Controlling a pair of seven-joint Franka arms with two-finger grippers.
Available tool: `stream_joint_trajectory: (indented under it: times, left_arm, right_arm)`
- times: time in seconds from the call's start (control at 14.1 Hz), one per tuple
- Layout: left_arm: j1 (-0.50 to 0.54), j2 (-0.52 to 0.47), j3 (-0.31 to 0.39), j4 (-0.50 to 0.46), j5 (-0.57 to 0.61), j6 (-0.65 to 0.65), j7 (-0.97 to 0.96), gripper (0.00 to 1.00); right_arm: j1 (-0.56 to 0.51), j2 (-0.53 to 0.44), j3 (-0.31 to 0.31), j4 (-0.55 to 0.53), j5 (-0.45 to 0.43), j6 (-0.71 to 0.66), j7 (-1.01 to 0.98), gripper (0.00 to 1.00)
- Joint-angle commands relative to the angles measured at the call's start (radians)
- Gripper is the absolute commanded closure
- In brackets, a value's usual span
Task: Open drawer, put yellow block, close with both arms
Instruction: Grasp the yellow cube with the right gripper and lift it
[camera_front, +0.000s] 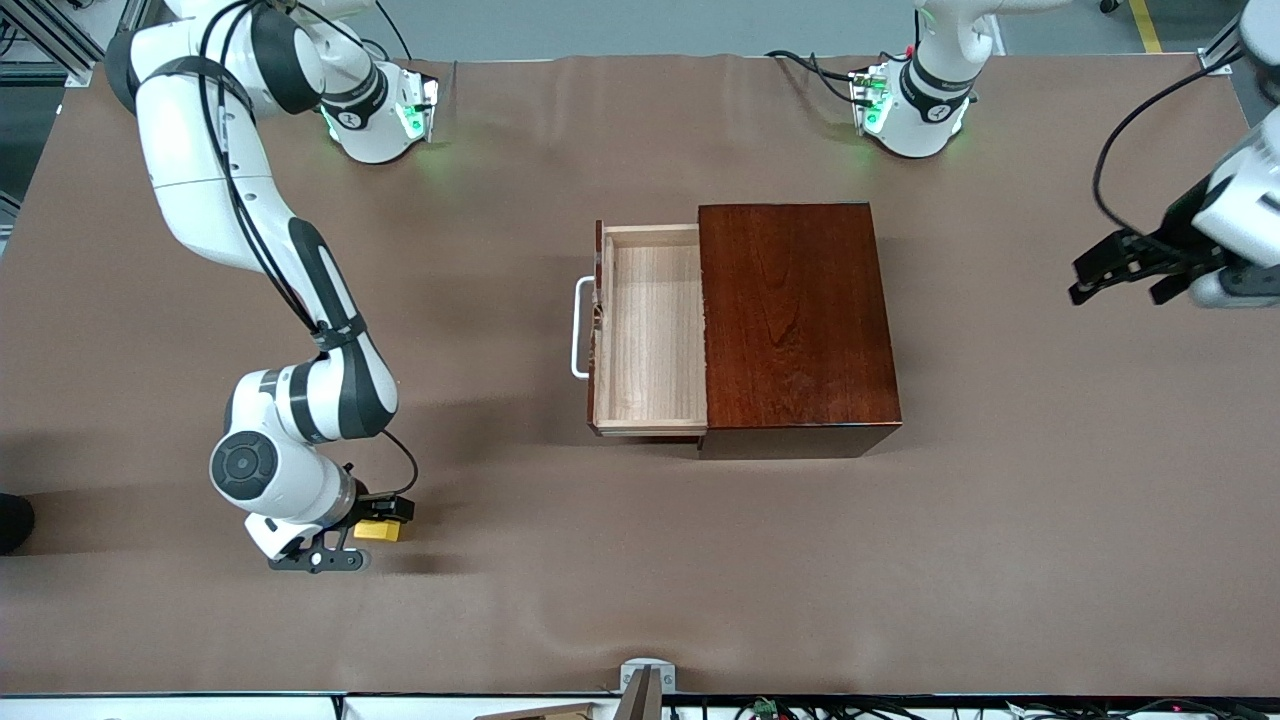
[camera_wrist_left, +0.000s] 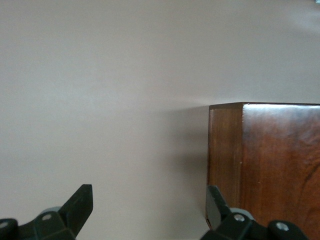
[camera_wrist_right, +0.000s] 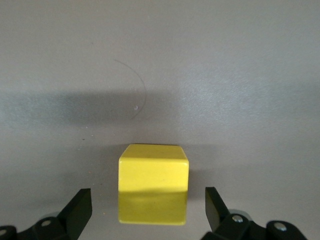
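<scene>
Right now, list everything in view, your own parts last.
wooden box: one, glossy reddish-brown, mid-table.
drawer: one, pale wood inside, white handle, pulled open toward the right arm's end, nothing in it.
yellow block: one, yellow, on the table, nearer the front camera than the box, toward the right arm's end.
right gripper: one, black, open, fingers either side of the block.
left gripper: one, black, open, moving at the left arm's end.
</scene>
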Motion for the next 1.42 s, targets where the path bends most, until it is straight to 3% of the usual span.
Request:
stream_joint_trajectory:
  times: [0.0, 0.07, 0.21, 0.28, 0.43, 0.64, 1.0, 1.14, 1.35]
  left_arm:
    - [-0.003, 0.048, -0.001, 0.125, -0.014, -0.102, -0.002, 0.0]
    - [-0.005, 0.057, -0.001, 0.15, -0.012, -0.137, -0.002, 0.0]
    - [-0.001, 0.051, -0.001, 0.151, -0.012, -0.171, 0.007, 0.0]
    - [-0.001, 0.051, -0.001, 0.151, -0.012, -0.18, 0.008, 0.0]
    - [-0.005, 0.049, -0.002, 0.151, -0.012, -0.183, -0.001, 0.0]
    - [-0.005, 0.06, -0.001, 0.154, -0.009, -0.185, -0.004, 0.0]
    - [-0.003, 0.068, -0.015, 0.185, -0.002, -0.186, -0.001, 0.0]
    - [-0.003, 0.066, -0.018, 0.185, -0.002, -0.186, -0.005, 0.0]
    - [0.002, 0.069, -0.018, 0.184, -0.002, -0.188, -0.004, 0.0]
  right_arm:
    - [-0.005, 0.033, 0.005, 0.006, 0.013, 0.034, 0.009, 0.0]
    - [-0.005, 0.033, 0.005, 0.006, 0.013, 0.034, 0.007, 0.23]
    - [-0.005, 0.031, 0.005, 0.012, 0.013, 0.031, 0.001, 0.81]
    - [-0.003, 0.025, 0.005, 0.014, 0.013, 0.022, 0.003, 1.0]
    - [-0.003, -0.009, 0.006, 0.017, 0.013, 0.002, 0.001, 1.0]
    - [-0.002, -0.094, 0.008, 0.037, 0.012, -0.19, -0.003, 1.0]
    - [0.046, -0.396, 0.003, 0.043, 0.003, -0.572, 0.009, 1.0]
    - [0.07, -0.461, 0.006, 0.043, 0.006, -0.633, 0.038, 1.0]
    - [0.217, -0.48, 0.006, 0.048, 0.009, -0.65, 0.286, 1.0]
